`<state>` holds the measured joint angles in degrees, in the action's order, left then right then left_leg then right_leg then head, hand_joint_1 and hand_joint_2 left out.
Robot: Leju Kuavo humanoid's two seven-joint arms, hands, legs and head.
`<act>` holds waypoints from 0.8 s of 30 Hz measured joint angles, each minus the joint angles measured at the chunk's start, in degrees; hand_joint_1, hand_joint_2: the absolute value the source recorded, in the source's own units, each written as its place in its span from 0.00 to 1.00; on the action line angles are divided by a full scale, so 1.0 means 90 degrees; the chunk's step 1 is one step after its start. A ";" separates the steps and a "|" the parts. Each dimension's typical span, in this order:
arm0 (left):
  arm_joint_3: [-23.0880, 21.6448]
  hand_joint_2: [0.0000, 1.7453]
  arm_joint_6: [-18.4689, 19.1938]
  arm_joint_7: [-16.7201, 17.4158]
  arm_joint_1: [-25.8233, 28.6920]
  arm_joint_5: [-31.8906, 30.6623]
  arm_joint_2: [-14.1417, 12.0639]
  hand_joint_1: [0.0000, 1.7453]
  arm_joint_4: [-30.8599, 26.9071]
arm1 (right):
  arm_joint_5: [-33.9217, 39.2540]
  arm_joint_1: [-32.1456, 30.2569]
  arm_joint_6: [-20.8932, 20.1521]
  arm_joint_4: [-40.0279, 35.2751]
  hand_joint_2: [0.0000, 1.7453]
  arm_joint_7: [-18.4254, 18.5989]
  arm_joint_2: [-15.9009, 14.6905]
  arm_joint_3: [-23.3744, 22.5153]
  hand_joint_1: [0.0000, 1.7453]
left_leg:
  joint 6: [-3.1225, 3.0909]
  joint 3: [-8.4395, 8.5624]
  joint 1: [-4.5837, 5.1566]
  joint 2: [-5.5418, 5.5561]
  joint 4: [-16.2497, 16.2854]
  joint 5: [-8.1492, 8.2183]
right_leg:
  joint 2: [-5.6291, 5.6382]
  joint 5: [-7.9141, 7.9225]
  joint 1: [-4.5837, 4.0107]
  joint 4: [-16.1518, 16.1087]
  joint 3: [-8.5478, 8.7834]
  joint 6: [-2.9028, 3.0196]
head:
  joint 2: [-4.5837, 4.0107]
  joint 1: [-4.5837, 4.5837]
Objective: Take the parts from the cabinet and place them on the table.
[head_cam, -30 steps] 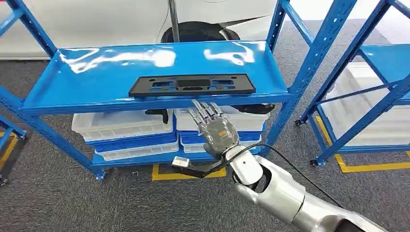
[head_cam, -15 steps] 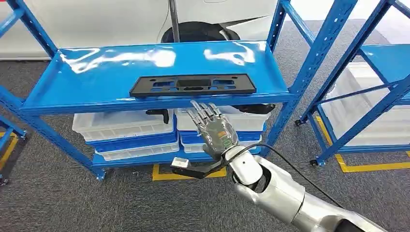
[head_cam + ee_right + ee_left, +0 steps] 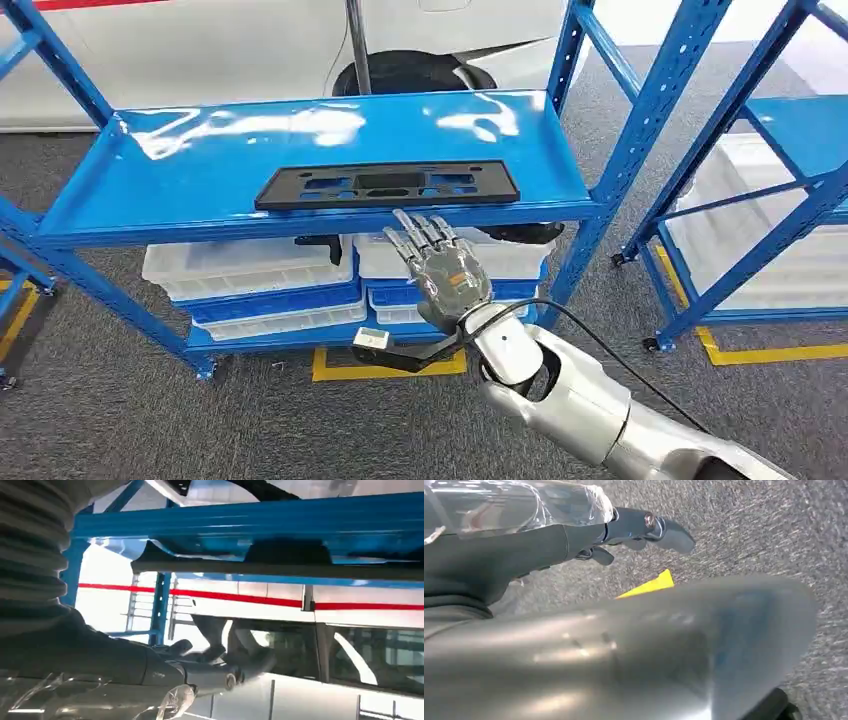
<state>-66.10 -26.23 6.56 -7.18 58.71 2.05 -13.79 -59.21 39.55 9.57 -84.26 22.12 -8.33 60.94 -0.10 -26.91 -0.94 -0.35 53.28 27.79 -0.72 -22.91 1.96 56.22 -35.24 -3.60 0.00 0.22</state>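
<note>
Nearest the camera, right hand [image 3: 447, 275] raised palm-down, holding nothing, fingers [image 3: 422, 232] spread and straight, tips above the front lip of the blue shelf [image 3: 150, 190]. Left hand [image 3: 574, 535] hanging by the body over grey carpet [image 3: 774, 530]; fingers apart or curled, cannot tell. Just beyond the fingertips, black plastic part [image 3: 387, 185] lying flat near the shelf's front edge. Risks, judged from here: fingertips catching the lip on the way down, or shoving the flat, thin part backward instead of getting under it. Below, white bins [image 3: 250, 262].
</note>
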 joint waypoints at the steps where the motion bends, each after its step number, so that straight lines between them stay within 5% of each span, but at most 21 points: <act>1: -0.0007 0.00 -0.0002 0.0000 0.0004 0.0000 0.0000 0.00 0.0000 | 0.0002 -0.0008 0.0000 0.0000 1.00 0.0000 0.0002 0.0000 0.00 | 0.0010 0.0011 -0.0013 -0.0021 -0.0014 0.0007 | 0.0019 -0.0028 -0.0017 0.0009 -0.0016 0.0043 | 0.0000 -0.0019; 4: -0.0024 0.00 -0.0005 0.0000 -0.0019 -0.0012 0.0000 0.00 0.0002 | 0.0002 0.0009 0.0002 0.0000 1.00 0.0000 0.0015 -0.0002 0.00 | 0.0075 -0.0026 -0.0070 -0.0034 0.0186 0.0164 | 0.0088 -0.0086 -0.0028 0.0020 0.0016 0.0207 | 0.0000 -0.0029; 7: -0.0046 0.00 -0.0012 0.0000 -0.0040 -0.0015 0.0000 0.00 0.0002 | 0.0002 0.0013 0.0002 0.0000 1.00 -0.0017 0.0019 -0.0002 0.00 | 0.0076 -0.0958 -0.0039 -0.0026 0.1832 0.0799 | 0.0113 -0.0159 -0.0071 0.0020 0.0073 0.0308 | 0.0000 -0.0046; 9: -0.0080 0.00 -0.0015 0.0000 -0.0018 -0.0015 0.0000 0.00 0.0002 | 0.0002 -0.0011 0.0002 0.0002 1.00 -0.0019 0.0017 0.0000 0.00 | 0.0033 -0.1413 -0.0018 -0.0024 0.2354 0.0741 | 0.0153 -0.0223 -0.0126 0.0022 0.0157 0.0346 | 0.0000 -0.0046; 10: -0.0090 0.00 -0.0015 0.0000 -0.0010 -0.0015 0.0000 0.00 0.0002 | 0.0002 -0.0013 0.0002 0.0002 1.00 -0.0019 0.0017 0.0000 0.00 | -0.0016 -0.1407 0.0006 -0.0023 0.2123 0.0461 | 0.0182 -0.0266 -0.0150 0.0022 0.0225 0.0351 | 0.0000 -0.0046; 13: -0.0104 0.00 -0.0022 0.0000 -0.0018 -0.0017 -0.0002 0.00 0.0005 | 0.0002 -0.0003 0.0002 0.0002 1.00 -0.0019 0.0036 0.0000 0.00 | -0.0235 -0.0891 0.0115 0.0022 0.0404 -0.0688 | 0.0221 -0.0428 -0.0183 0.0004 0.0472 0.0348 | 0.0000 -0.0046; 14: -0.0107 0.00 -0.0022 0.0000 -0.0022 -0.0015 -0.0007 0.00 0.0024 | 0.0005 0.0013 0.0002 0.0005 1.00 -0.0019 0.0039 0.0000 0.00 | -0.0263 -0.0809 0.0150 0.0038 0.0392 -0.0588 | 0.0230 -0.0457 -0.0235 0.0009 0.0509 0.0316 | -0.0002 -0.0036; 17: -0.0124 0.00 -0.0027 0.0007 -0.0034 -0.0015 -0.0007 0.00 0.0024 | 0.0005 0.0015 0.0005 0.0005 1.00 -0.0022 0.0053 0.0000 0.00 | -0.0259 -0.0777 0.0182 0.0039 0.0269 -0.0544 | 0.0254 -0.0490 -0.0187 -0.0041 0.0512 0.0247 | 0.0000 -0.0046; 19: -0.0126 0.00 -0.0027 0.0007 -0.0032 -0.0015 0.0005 0.00 0.0027 | 0.0005 0.0022 0.0007 0.0000 1.00 -0.0022 0.0056 -0.0007 0.00 | -0.0282 -0.0669 0.0095 0.0042 0.0155 -0.0562 | 0.0189 -0.0561 -0.0195 0.0053 0.0519 0.0165 | 0.0000 -0.0041; 20: -0.0126 0.00 -0.0027 0.0007 -0.0040 -0.0015 0.0000 0.00 0.0027 | 0.0005 0.0034 0.0007 0.0000 1.00 -0.0022 0.0058 -0.0007 0.00 | -0.0331 -0.0628 0.0086 0.0035 0.0145 -0.0533 | 0.0166 -0.0713 -0.0204 0.0344 0.0392 0.0154 | 0.0000 -0.0036; 22: -0.0131 0.00 -0.0027 0.0007 -0.0049 -0.0015 0.0005 0.00 0.0029 | 0.0007 0.0018 0.0007 0.0002 1.00 -0.0022 0.0058 -0.0005 0.00 | -0.0368 -0.0567 0.0086 0.0035 0.0145 -0.0480 | 0.0160 -0.1143 -0.0176 0.1391 -0.0175 0.0109 | 0.0000 -0.0036; 24: -0.0134 0.00 -0.0029 0.0010 -0.0034 -0.0015 0.0010 0.00 0.0029 | 0.0012 -0.0014 0.0007 0.0012 1.00 -0.0015 0.0053 0.0000 0.00 | -0.0362 -0.0499 0.0081 0.0038 0.0147 -0.0416 | 0.0153 -0.1231 -0.0159 0.2073 -0.0662 0.0079 | 0.0000 -0.0036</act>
<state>-67.30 -26.49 6.64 -7.49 58.58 2.14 -13.53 -59.10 39.43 9.64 -84.15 21.99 -7.85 60.94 -3.36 -31.40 -0.22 -0.01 54.60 24.05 0.65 -33.98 0.53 74.88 -41.19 -2.89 0.00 -0.11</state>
